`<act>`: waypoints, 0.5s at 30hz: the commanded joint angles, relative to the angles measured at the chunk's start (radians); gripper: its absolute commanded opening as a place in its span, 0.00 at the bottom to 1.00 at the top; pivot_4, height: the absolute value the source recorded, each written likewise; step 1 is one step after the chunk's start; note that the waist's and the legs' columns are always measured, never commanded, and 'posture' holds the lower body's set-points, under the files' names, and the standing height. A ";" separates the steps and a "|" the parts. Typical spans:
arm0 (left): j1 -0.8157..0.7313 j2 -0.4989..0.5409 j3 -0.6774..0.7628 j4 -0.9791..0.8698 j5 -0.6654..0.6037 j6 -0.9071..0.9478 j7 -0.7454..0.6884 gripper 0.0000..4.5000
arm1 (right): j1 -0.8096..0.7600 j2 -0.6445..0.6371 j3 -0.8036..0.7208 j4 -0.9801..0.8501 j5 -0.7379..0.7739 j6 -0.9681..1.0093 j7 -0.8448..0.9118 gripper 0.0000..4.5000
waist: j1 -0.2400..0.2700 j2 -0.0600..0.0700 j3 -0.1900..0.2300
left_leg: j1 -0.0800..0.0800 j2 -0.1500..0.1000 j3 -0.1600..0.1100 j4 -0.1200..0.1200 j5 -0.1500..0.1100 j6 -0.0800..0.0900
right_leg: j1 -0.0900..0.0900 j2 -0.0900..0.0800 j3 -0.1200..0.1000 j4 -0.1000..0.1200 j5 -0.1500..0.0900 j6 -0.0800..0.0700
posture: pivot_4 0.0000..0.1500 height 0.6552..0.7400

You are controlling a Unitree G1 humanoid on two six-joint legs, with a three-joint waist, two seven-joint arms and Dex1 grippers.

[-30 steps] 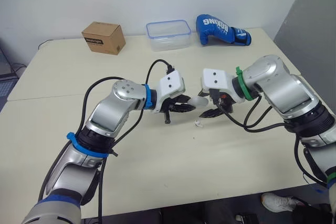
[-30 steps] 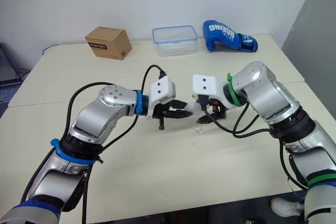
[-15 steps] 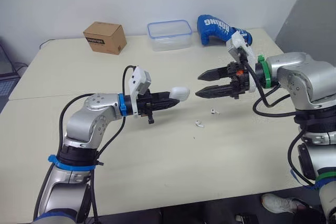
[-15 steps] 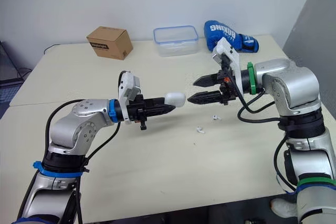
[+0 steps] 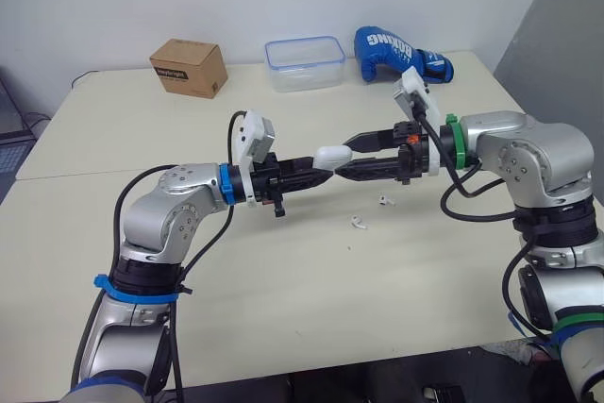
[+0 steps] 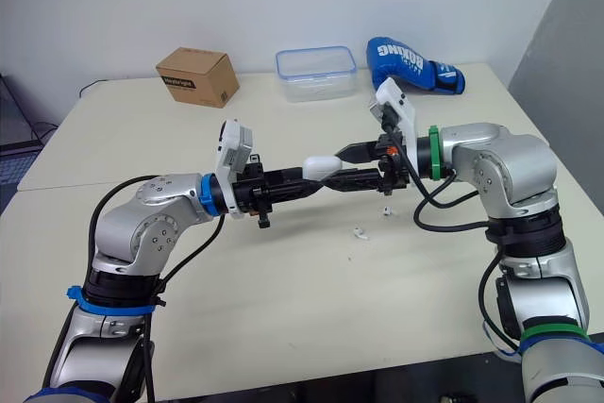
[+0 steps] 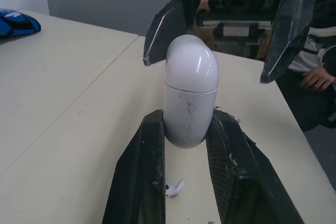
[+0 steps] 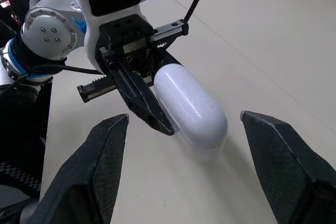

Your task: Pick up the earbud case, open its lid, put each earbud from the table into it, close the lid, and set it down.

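A white earbud case (image 5: pixel 331 156) with its lid closed is held above the table, my left gripper (image 5: pixel 314 164) shut on its lower half. The rounded lid end (image 7: pixel 191 66) sticks out past the black fingers (image 7: pixel 152 166). My right gripper (image 5: pixel 343 158) faces it from the right, open, with one fingertip above and one below the lid end, not touching (image 8: pixel 185 116). Two small white earbuds lie on the table (image 5: pixel 283 327) below and to the right: one (image 5: pixel 359 224) nearer me, the other (image 5: pixel 383 201) just beyond it.
At the back of the table stand a cardboard box (image 5: pixel 187 67), a clear plastic container (image 5: pixel 303 62) and a blue boxing glove (image 5: pixel 396 52). A person's hand (image 7: pixel 316 80) shows beyond the table's right side.
My right gripper has moved left and now brackets the case's lid end. My left gripper has carried the case slightly to the right, toward it.
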 commanded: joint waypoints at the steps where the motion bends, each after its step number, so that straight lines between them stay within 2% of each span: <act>1: -0.013 0.000 0.019 -0.052 -0.034 0.004 0.002 0.16 | -0.018 0.002 0.001 0.003 0.005 -0.027 -0.014 0.79 | 0.000 0.000 0.000 | 0.000 0.000 0.000 0.000 0.000 0.000 | 0.000 0.000 0.000 0.000 0.000 0.000 | 1.00 1.00; 15: 0.012 0.012 0.015 -0.090 -0.053 0.016 0.002 0.16 | -0.055 -0.006 0.015 0.068 0.004 -0.042 -0.010 0.79 | 0.000 0.000 0.000 | 0.000 0.000 0.000 0.000 0.000 0.000 | 0.000 0.000 0.000 0.000 0.000 0.000 | 1.00 1.00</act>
